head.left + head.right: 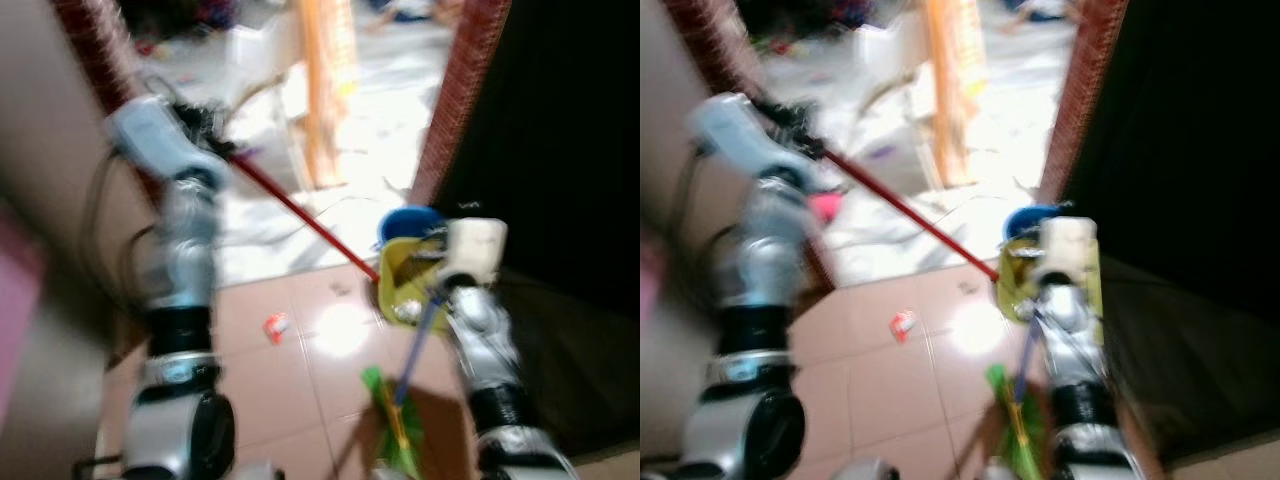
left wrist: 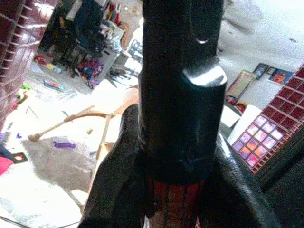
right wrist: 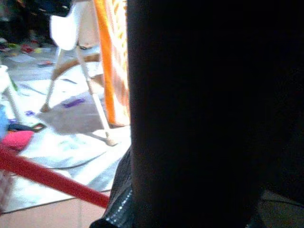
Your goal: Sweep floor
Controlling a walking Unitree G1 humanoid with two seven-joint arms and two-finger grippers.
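Left arm raised, left gripper [image 2: 178, 190] clamped round the long red dustpan handle [image 1: 300, 215], which slants to the glossy pink tiles. Right gripper [image 1: 432, 290] by the yellow plastic dustpan [image 1: 405, 285]; its grip can't be made out.

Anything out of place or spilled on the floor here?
A small red-and-white scrap lies loose on the pink tiled floor, short of the yellow dustpan. Beyond the doorway, toys and litter are scattered about. Blur hides finer detail.

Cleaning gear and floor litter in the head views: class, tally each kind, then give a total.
Yellow dustpan with red handle, held by the left gripper: 1
Blue-handled green brush: 1
Red-and-white scrap: 1
Total: 3
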